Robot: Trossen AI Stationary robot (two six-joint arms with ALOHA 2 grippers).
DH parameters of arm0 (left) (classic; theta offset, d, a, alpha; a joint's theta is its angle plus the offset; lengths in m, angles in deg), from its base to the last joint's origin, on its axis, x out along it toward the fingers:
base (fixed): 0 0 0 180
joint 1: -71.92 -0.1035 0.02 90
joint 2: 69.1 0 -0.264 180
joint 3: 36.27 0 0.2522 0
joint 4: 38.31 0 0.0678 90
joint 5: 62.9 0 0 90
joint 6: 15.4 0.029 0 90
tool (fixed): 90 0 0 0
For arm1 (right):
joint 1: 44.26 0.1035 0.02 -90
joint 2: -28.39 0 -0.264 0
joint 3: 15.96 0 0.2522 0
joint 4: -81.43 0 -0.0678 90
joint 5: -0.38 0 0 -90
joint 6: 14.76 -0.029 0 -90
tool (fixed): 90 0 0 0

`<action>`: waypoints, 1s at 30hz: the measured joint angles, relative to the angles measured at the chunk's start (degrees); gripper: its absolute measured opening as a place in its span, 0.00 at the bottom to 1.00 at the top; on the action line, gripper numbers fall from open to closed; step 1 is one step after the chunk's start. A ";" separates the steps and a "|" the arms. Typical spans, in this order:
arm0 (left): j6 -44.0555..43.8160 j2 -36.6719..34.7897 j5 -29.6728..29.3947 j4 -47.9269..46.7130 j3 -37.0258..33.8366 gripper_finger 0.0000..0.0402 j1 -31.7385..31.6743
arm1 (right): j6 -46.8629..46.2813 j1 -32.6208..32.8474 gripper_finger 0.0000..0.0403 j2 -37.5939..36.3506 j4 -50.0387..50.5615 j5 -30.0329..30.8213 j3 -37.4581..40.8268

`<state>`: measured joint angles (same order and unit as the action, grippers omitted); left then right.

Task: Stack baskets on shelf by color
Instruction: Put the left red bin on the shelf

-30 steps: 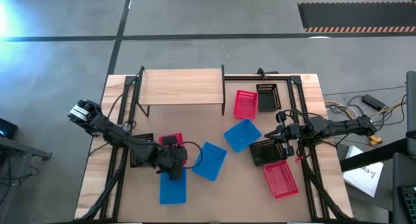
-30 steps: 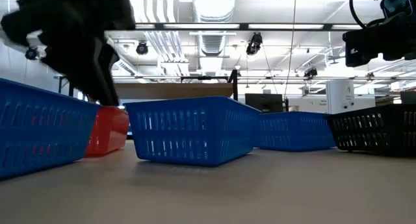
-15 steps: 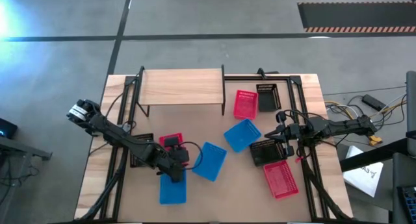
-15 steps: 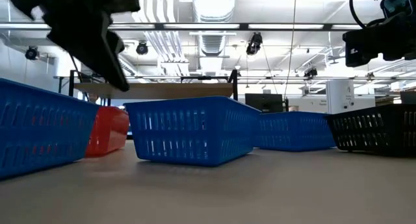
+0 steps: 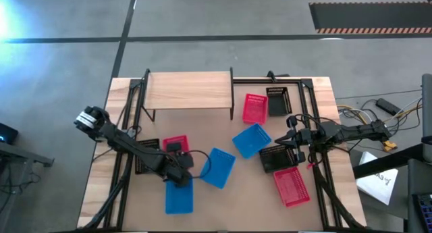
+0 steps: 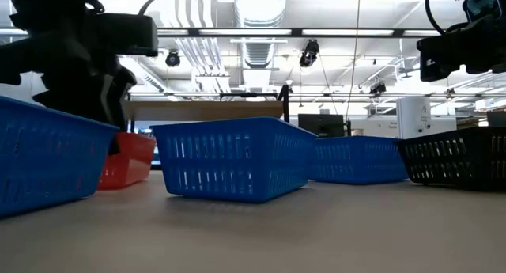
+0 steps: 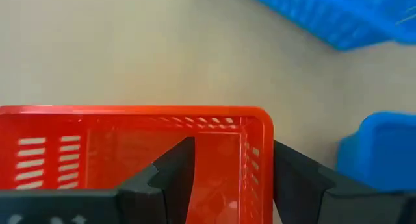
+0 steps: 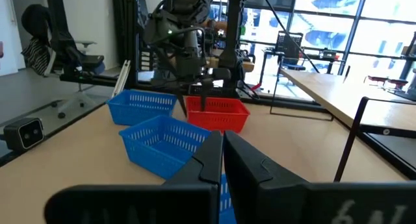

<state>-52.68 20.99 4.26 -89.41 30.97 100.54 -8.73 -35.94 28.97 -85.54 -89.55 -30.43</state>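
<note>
My left gripper (image 5: 174,157) is open and low over a red basket (image 5: 177,144) on the table's near left. In the left wrist view one finger (image 7: 174,175) stands inside that red basket (image 7: 97,152) and the other (image 7: 300,178) outside its end wall. My right gripper (image 5: 290,140) is shut and empty, hovering beside a black basket (image 5: 273,158). Three blue baskets (image 5: 179,196) (image 5: 217,167) (image 5: 252,140), two more red ones (image 5: 254,109) (image 5: 291,186) and a black one (image 5: 277,101) rest on their bottoms on the tabletop. The shelf (image 5: 187,90) holds nothing. My left gripper straddles the red basket's end wall (image 7: 257,152) from above, one finger inside and one outside. The gap between the fingers is wider than the wall, and I cannot tell whether either finger touches it. The basket sits on the table.
A third black basket (image 5: 145,162) lies partly under the left arm. A black frame (image 5: 314,111) runs along the table's sides. Bare tabletop (image 5: 182,121) lies between the shelf and the baskets.
My left gripper has moved only a little across the table. It first rose, then came down over the red basket. My right arm has kept still.
</note>
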 joint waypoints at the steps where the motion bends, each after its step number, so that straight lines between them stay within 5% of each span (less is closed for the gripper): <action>1: -0.02 -0.24 -0.06 -0.93 0.00 0.40 0.00 | 0.00 0.01 0.02 0.00 0.00 -0.01 -0.01; 12: -1.45 -0.51 1.30 -9.25 -0.68 0.39 0.00 | 0.00 0.01 0.02 -0.01 0.00 0.00 -0.01; 21: 0.08 -0.51 2.90 -9.13 -0.79 0.03 0.03 | -0.01 0.01 0.02 0.00 0.00 -0.01 -0.02; 30: 6.13 -0.77 4.19 -18.01 11.96 0.00 0.07 | 0.01 0.01 0.02 0.00 0.00 -0.01 0.00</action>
<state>-46.54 20.22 8.45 -107.42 42.93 100.61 -8.72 -35.92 28.97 -85.54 -89.56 -30.43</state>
